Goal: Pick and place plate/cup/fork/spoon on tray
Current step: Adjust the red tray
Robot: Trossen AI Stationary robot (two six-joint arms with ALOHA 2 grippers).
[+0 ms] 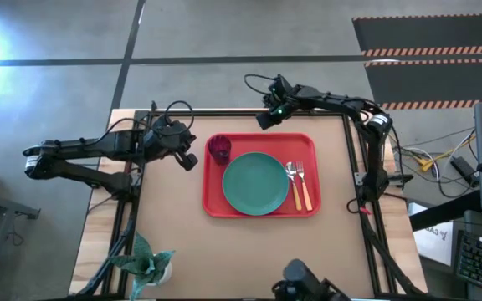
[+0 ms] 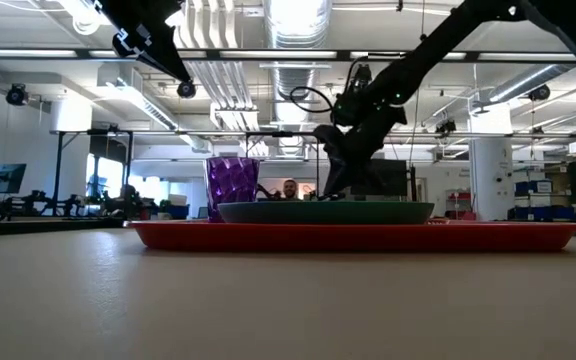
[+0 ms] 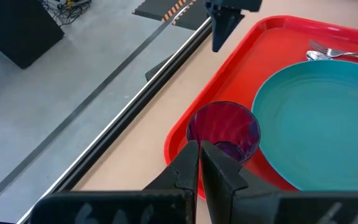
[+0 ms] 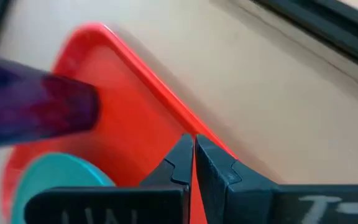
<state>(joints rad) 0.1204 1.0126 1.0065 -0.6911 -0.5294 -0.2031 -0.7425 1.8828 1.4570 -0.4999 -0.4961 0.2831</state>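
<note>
The red tray (image 1: 308, 146) lies in the middle of the table. On it are the teal plate (image 1: 254, 184), the purple cup (image 1: 218, 149) upright in its far left corner, and the spoon (image 1: 291, 177) and fork (image 1: 302, 180) side by side right of the plate. My left gripper (image 1: 192, 159) is shut and empty, raised just left of the tray, with the cup (image 3: 224, 130) ahead of its fingers. My right gripper (image 1: 266, 119) is shut and empty by the tray's far rim (image 4: 166, 99).
A pale green plant in a pot (image 1: 149, 263) stands at the near left corner of the table. Black frame rails run along the table's far and side edges (image 1: 354, 150). Bare tabletop lies near and to the right of the tray.
</note>
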